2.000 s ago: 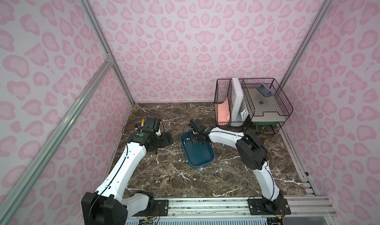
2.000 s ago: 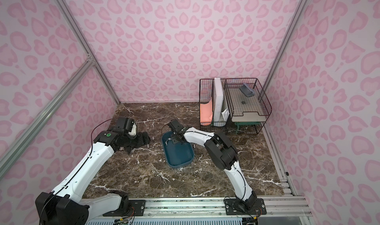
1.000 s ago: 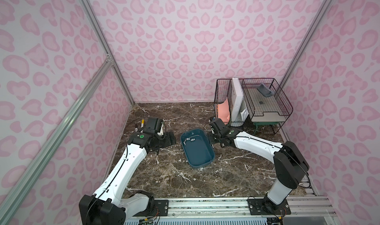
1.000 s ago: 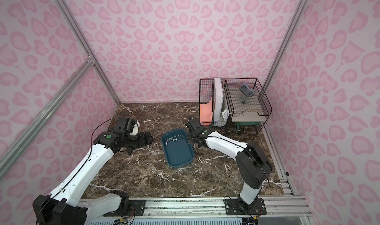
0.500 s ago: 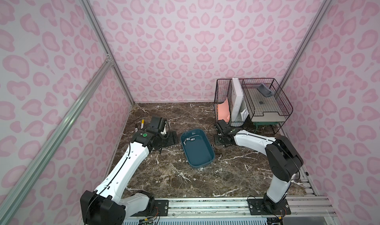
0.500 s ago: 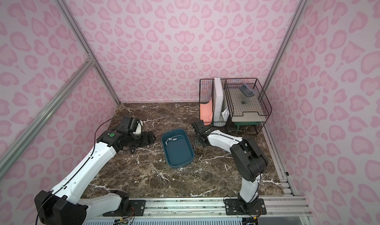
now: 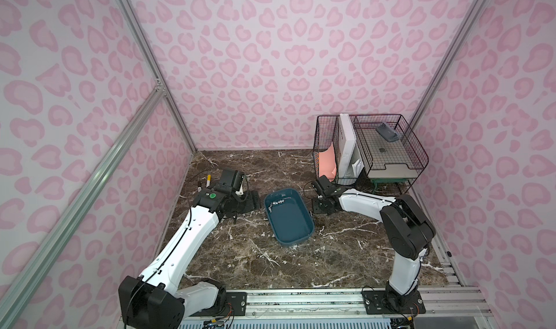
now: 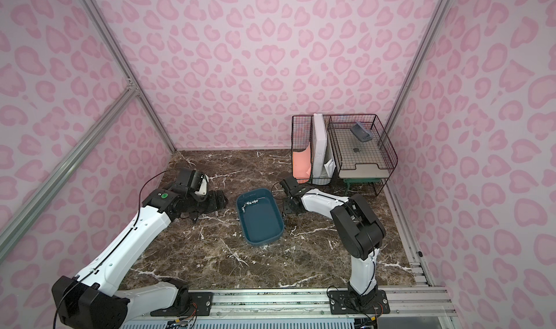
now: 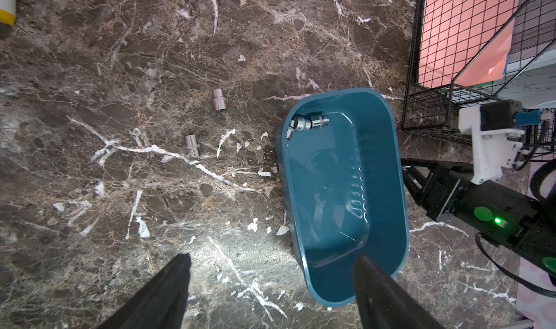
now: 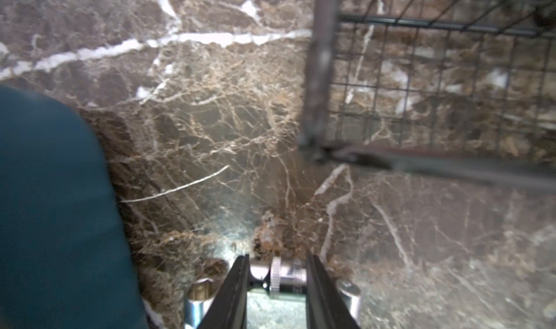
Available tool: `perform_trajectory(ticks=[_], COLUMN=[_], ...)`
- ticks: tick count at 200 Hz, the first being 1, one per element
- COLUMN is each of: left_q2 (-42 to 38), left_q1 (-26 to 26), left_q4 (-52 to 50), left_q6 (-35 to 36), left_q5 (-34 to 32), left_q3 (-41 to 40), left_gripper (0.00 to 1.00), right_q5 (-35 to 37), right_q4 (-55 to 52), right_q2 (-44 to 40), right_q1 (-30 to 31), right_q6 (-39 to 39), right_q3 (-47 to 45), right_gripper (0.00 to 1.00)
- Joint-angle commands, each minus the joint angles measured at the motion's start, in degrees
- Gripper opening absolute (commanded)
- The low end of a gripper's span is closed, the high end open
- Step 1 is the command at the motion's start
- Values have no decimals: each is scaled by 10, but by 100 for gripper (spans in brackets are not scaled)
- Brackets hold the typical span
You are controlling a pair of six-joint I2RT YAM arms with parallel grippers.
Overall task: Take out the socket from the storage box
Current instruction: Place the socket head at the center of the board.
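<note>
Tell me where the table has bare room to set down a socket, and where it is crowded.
Free: the wide strip between the storage box and the front rail, and the strip between the box and the back wall. Crowded: left of the box, two loose sockets; right of it, the right end effector grips a socket, close to the wire rack.

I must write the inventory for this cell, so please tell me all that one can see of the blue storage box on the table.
The storage box is a shallow oblong tray of dark teal-blue, glossy plastic by its look, with rounded corners and a low rim. It lies flat, open side up, on the brown marble table, near the middle and slightly askew. Its floor is bare except for a few shiny metal pieces lying together in one far corner, against the wall.
</note>
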Motion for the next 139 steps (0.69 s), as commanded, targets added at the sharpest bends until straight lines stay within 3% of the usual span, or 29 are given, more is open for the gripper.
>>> perform_trajectory(ticks=[1, 43, 139], left_q2=[1, 1, 3], left_q1=[-1, -1, -2], left_q4=[0, -1, -4], left_q6=[0, 1, 3], left_q5=[-2, -5, 0], left_q3=[6, 7, 14], left_gripper=[88, 88, 88], right_q5=[-8, -1, 25], right_q4=[12, 12, 4], right_q2=[2, -4, -79], right_q1=[-1, -2, 4], right_q6=[5, 9, 12], right_q3=[1, -2, -24], right_gripper=[36, 42, 43])
